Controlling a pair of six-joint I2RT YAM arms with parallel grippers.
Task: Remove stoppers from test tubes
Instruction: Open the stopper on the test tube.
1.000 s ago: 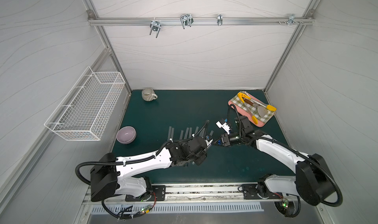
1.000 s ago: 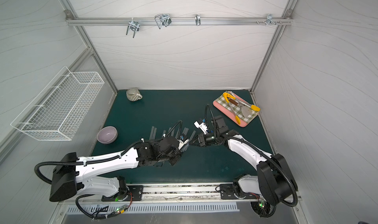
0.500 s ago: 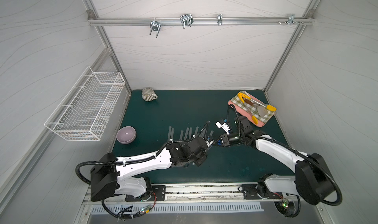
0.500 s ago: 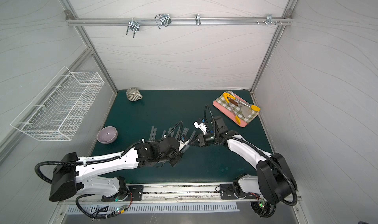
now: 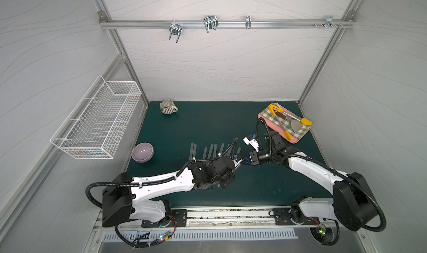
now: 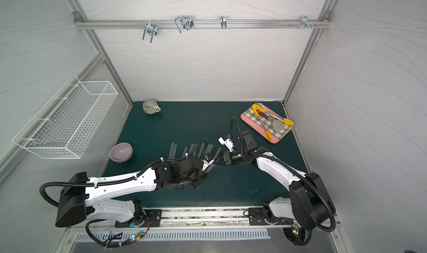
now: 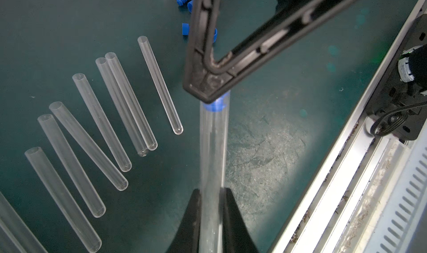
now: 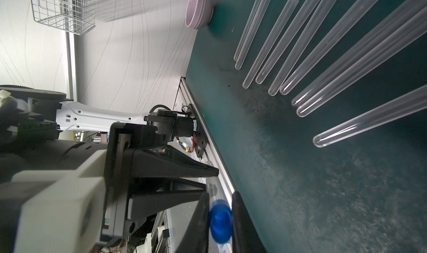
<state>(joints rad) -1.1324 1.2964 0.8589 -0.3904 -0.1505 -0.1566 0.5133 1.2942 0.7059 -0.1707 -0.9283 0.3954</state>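
Reviewer: top views first; where do the hands sit?
Annotator: left gripper (image 5: 238,165) and right gripper (image 5: 246,160) meet tip to tip near the middle of mat (image 5: 184,124); what sits between them is too small to tell; loose tubes (image 5: 209,150) fanned flat on mat just behind left gripper; same layout in both top views.
Reviewer: left wrist?
Annotator: left gripper clamped on held tube (image 7: 212,157), fingers pinching its lower part; tube points away from the camera, raised above mat; blue stopper (image 7: 216,105) seated in its mouth; right gripper's tips sit right on stopper, hiding its top; loose tubes lie uncapped off to the side, apart from held tube; loose stoppers (image 7: 184,0) clustered on mat beyond.
Reviewer: right wrist?
Annotator: right gripper closed on stopper, one finger each side, both touching; held tube barely shows behind stopper, running into left gripper's pinched fingers; loose tubes flat on mat, well apart from the grip; bowl (image 8: 198,7) at mat edge.
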